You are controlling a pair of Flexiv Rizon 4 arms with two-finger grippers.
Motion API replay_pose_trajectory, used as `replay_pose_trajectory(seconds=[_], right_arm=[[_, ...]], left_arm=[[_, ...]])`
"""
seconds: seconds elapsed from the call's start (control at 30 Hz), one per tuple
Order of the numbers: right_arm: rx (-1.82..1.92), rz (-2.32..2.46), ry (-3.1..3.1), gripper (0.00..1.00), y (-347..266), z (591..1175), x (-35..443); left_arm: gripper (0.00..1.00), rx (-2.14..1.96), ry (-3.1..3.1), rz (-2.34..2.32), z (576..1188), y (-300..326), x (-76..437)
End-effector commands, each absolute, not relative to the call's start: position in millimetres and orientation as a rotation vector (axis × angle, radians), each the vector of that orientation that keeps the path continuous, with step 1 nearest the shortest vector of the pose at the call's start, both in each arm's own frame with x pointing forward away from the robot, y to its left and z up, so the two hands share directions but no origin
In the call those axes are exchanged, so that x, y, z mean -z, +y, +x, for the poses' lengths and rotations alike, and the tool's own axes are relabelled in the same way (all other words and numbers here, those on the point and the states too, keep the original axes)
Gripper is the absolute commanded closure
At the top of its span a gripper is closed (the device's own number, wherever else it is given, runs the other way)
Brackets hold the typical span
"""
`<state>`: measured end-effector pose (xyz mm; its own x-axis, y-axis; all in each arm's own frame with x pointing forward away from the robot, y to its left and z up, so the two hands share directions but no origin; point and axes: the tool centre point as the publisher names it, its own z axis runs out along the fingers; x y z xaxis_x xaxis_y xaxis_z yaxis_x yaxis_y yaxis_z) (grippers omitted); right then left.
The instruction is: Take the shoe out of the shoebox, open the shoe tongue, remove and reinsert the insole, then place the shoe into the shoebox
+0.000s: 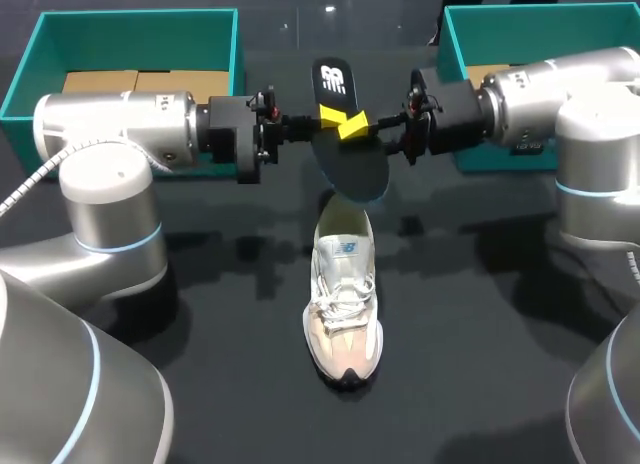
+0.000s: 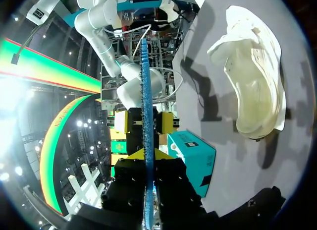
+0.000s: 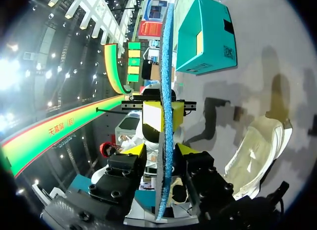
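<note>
Robotics lab bench. Dark matte worktop (image 1: 200,324) with two heavy silver robot arms, left arm (image 1: 110,134) and right arm (image 1: 570,94), rising at its near corners; teal shoebox (image 1: 130,22) at far left corner, second teal shoebox (image 1: 520,29) at far right corner.

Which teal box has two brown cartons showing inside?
The left teal box, with both cartons side by side; the right teal box shows only a tan sliver.

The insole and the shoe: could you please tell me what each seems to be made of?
Insole: probably foam under a matte black fabric face. It is thin, and the wrist views show a blue, slightly rough edge.
Shoe: seemingly soft textile, with whitish panels, a beige suede-like toe, fabric laces and a dark, likely rubber, sole edge. Nothing on it gleams, though the weave is too fine to make out.
</note>
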<state>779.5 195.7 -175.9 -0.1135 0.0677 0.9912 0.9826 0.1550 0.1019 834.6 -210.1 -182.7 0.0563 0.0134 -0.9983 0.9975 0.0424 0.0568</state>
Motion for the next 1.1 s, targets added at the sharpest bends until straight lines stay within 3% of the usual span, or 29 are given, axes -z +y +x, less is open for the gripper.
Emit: replay_pose_trajectory(seconds=[0.03, 0.33, 0.4, 0.6, 0.63, 0.67, 1.1], right_arm=[[1.139, -1.096, -1.413, 0.69, 197.4, 778.0, 177.1], [1.141, -1.094, -1.413, 0.91, 197.9, 777.8, 176.6], [1.142, -1.096, -1.411, 1.0, 197.9, 777.9, 176.8], [1.141, -1.094, -1.409, 1.0, 198.5, 779.5, 179.3], [1.145, -1.095, -1.408, 1.0, 198.2, 779.7, 179.8], [1.148, -1.098, -1.408, 1.0, 197.5, 779.6, 180.7], [1.185, -1.107, -1.454, 1.0, 179.4, 777.7, 184.7]], left_arm=[[1.0, 1.132, 1.191, 1.212, 834.1, -209.3, 182.9], [1.0, 1.135, 1.189, 1.21, 831.2, -209.5, 183.1], [1.0, 1.136, 1.188, 1.208, 830.7, -208.6, 182.9], [1.0, 1.154, 1.197, 1.208, 828.5, -206.5, 183.9], [0.61, 1.159, 1.2, 1.207, 827.2, -204.3, 183.2], [0.0, 1.161, 1.201, 1.207, 825.4, -201.5, 182.2], [0.0, 1.234, 1.527, 1.217, 813.9, -153.5, 186.0]])
